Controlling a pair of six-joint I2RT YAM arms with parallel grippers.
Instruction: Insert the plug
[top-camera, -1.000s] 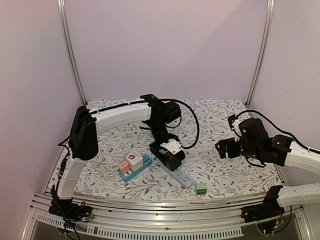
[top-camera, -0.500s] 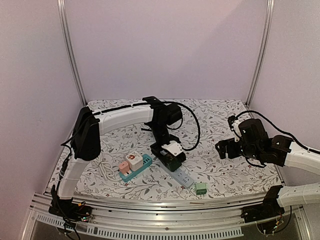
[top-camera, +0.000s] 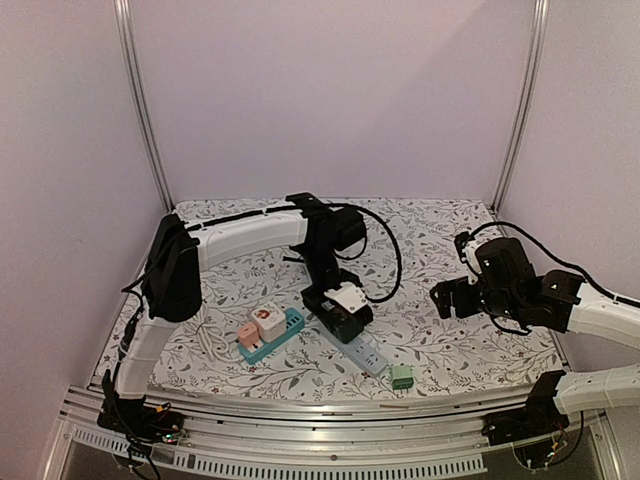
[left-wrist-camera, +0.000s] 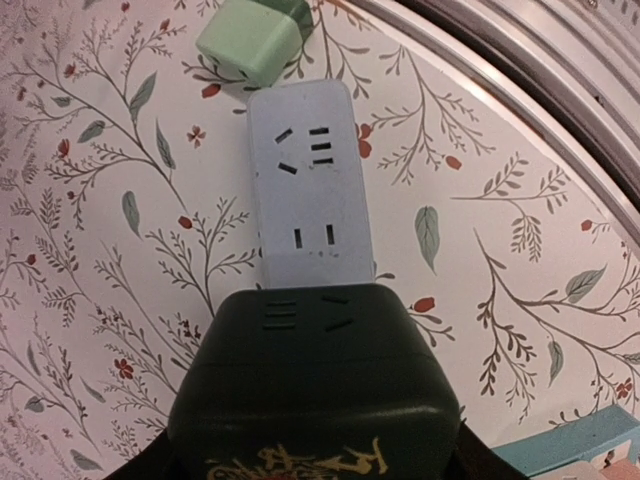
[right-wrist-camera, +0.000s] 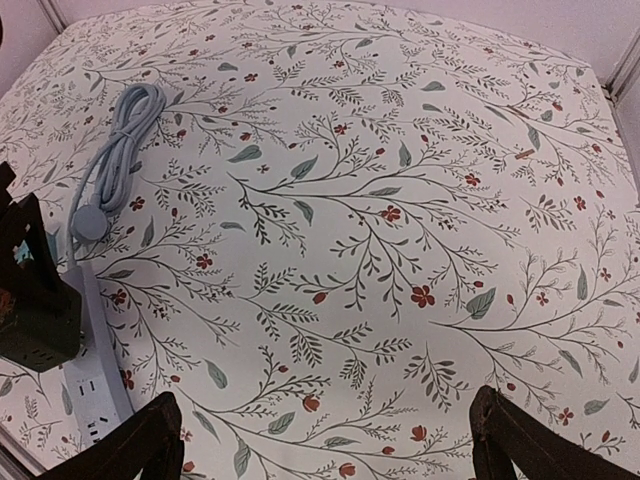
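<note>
My left gripper (top-camera: 342, 303) is shut on a dark green plug block (top-camera: 348, 322). It holds the block over the far-left end of the white power strip (top-camera: 367, 352). In the left wrist view the block (left-wrist-camera: 315, 385) fills the bottom and covers one end of the strip (left-wrist-camera: 308, 190). Two free socket groups show beyond it. The block's prongs are hidden, so I cannot tell if they are in a socket. My right gripper (top-camera: 447, 297) is open and empty, hovering over bare cloth at the right (right-wrist-camera: 330, 445).
A small light green adapter (top-camera: 402, 376) lies just past the strip's near end, also in the left wrist view (left-wrist-camera: 255, 40). A teal strip (top-camera: 285, 330) carries a pink and a white plug. A coiled grey cable (right-wrist-camera: 115, 150) lies at the left.
My left gripper has moved slightly down and right with the dark plug block, closer onto the white strip. The right arm has not moved.
</note>
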